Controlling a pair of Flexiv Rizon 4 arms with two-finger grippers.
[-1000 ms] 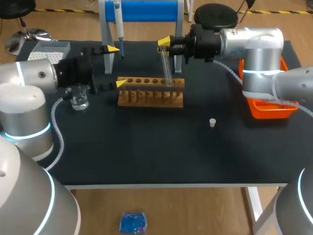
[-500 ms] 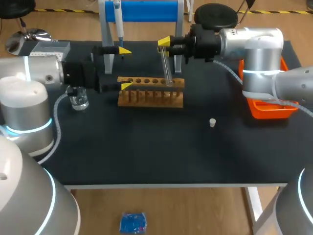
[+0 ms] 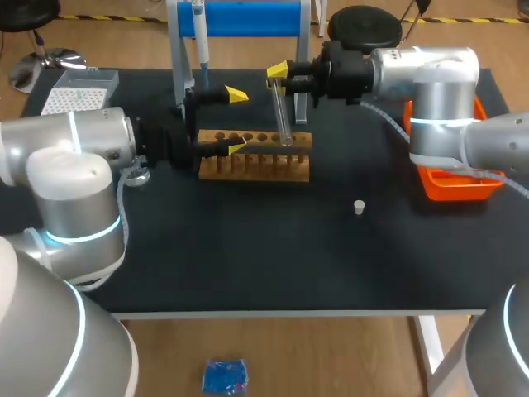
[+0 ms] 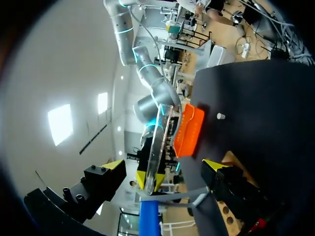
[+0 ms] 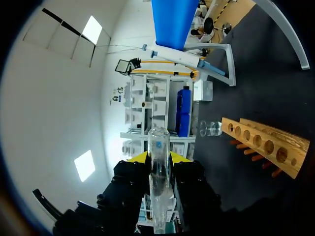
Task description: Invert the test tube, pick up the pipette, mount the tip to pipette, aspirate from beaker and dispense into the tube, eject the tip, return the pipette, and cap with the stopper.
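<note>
My right gripper (image 3: 279,80) is shut on a clear test tube (image 3: 281,112), held nearly level above the wooden rack (image 3: 254,157). In the right wrist view the tube (image 5: 158,172) lies between the yellow tips of the right gripper (image 5: 158,158). My left gripper (image 3: 238,121) is wide open just left of the tube. Its wrist view shows the tube (image 4: 158,140) ahead of the left gripper (image 4: 165,166), in line with the gap between its fingers. The pipette (image 3: 199,33) hangs on the blue stand (image 3: 248,18). A white stopper (image 3: 359,207) lies on the mat. The beaker (image 5: 212,129) is mostly hidden behind my left arm in the head view.
A tip box (image 3: 78,93) sits at the back left. An orange tray (image 3: 450,184) stands at the right edge under my right arm. The stand's metal legs (image 3: 178,74) rise just behind the rack.
My left arm has swung right from beside the beaker to the rack, bringing its open gripper close to the tube. The right arm and tube have not moved.
</note>
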